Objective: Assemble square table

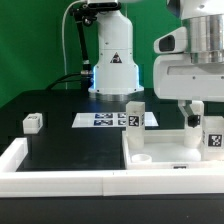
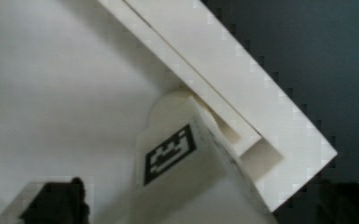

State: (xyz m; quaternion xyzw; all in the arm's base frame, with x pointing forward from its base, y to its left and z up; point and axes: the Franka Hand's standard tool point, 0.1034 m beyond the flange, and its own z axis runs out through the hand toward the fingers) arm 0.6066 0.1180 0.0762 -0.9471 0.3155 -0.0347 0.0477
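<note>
Square slab (image 1: 165, 145) lies flat on black tabletop (image 1: 70, 150) at exterior view's right, against white rail (image 1: 60, 182). Tagged leg (image 1: 134, 115) stands on it; another leg (image 1: 212, 137) beneath tool (image 1: 197, 112), tool open. Marker board (image 1: 105, 119) behind.

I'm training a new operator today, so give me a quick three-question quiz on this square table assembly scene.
1. True or false: the marker board lies on top of the square tabletop.
2. Where is the small white leg at the exterior view's left? A: on the black surface. B: on the tabletop. C: in the jaws.
3. Fill in: in the wrist view, the black-and-white tag sits on a ____.
Key: 1 false; 2 A; 3 table leg.
</note>
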